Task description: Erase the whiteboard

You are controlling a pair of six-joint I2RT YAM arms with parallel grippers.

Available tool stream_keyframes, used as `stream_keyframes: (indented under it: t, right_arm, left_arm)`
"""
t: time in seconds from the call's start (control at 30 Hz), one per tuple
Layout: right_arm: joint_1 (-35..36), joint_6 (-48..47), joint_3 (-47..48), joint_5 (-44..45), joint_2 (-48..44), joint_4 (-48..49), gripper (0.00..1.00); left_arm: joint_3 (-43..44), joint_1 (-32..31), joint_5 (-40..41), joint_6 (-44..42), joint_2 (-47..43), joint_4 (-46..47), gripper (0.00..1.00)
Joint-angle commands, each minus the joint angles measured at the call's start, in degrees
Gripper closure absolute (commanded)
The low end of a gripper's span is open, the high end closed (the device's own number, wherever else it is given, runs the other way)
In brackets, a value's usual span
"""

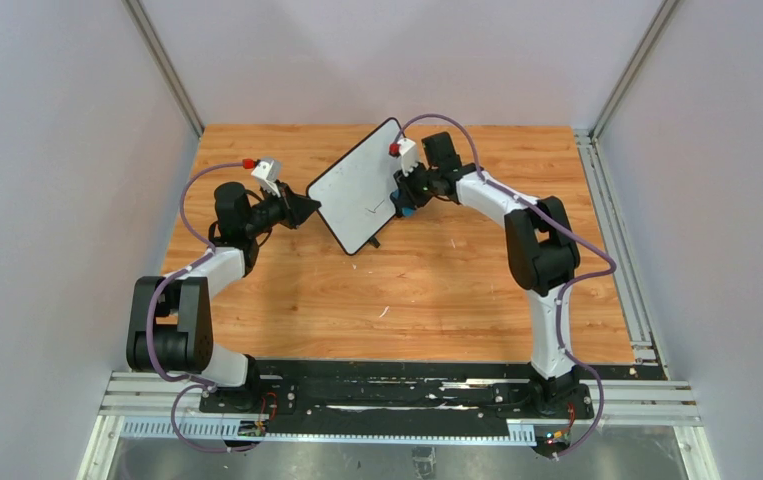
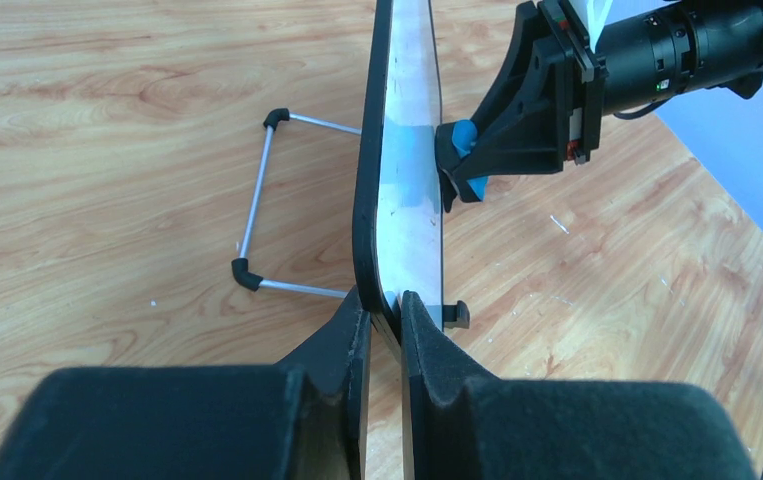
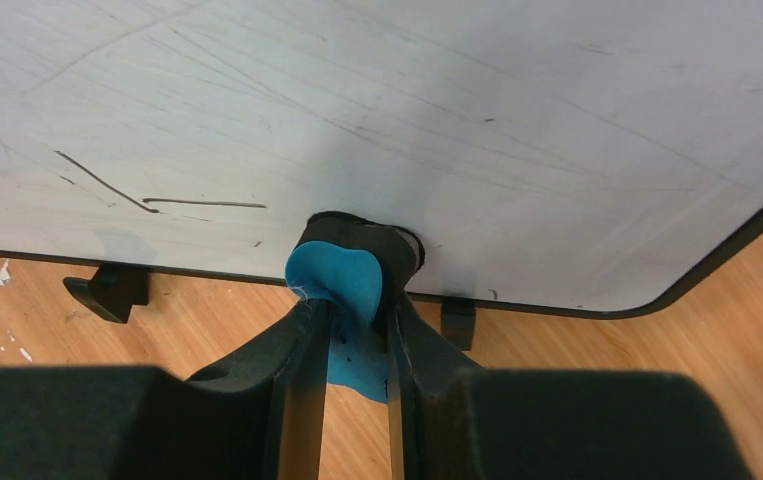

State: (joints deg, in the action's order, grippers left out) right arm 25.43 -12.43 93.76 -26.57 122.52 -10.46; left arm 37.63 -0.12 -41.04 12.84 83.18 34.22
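The whiteboard (image 1: 357, 188) stands upright on its feet in the middle of the table, with a wire stand (image 2: 262, 200) behind it. My left gripper (image 1: 302, 208) is shut on its left edge (image 2: 382, 300). My right gripper (image 1: 404, 196) is shut on the blue eraser (image 3: 342, 285) and presses its dark pad against the board's face near the lower edge. Two short black lines (image 3: 157, 195) show on the board (image 3: 377, 110) left of the eraser. The left wrist view shows the eraser (image 2: 460, 150) touching the face (image 2: 412, 150).
The wooden table (image 1: 407, 290) extends around the board. Grey walls and metal rails (image 1: 617, 210) bound it at the sides. Small white specks (image 1: 384, 313) lie on the wood near the front.
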Motion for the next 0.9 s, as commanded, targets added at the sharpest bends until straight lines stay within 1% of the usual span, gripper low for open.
stream_keyframes:
  t: [0.0,0.53,0.63,0.87]
  right_arm:
    - [2.9,1.3,-1.1,-1.4,-2.2,1.1,0.99]
    - [7.5,2.1,-3.5,-1.9,-4.8,1.1,0.99]
    - [7.1,1.1,-3.8,-0.5,-4.8,1.1,0.99]
    - [2.9,0.9,-0.4,-0.4,-2.3,0.2,0.99]
  left_arm:
    - [-0.1,-0.3,0.3,-6.5,0.9,-4.5,1.00]
    - [-0.2,-0.2,0.3,-6.5,0.7,-4.5,1.00]
    - [-0.2,-0.2,0.4,-6.5,0.7,-4.5,1.00]
    - [-0.1,-0.2,0.4,-6.6,0.7,-4.6,1.00]
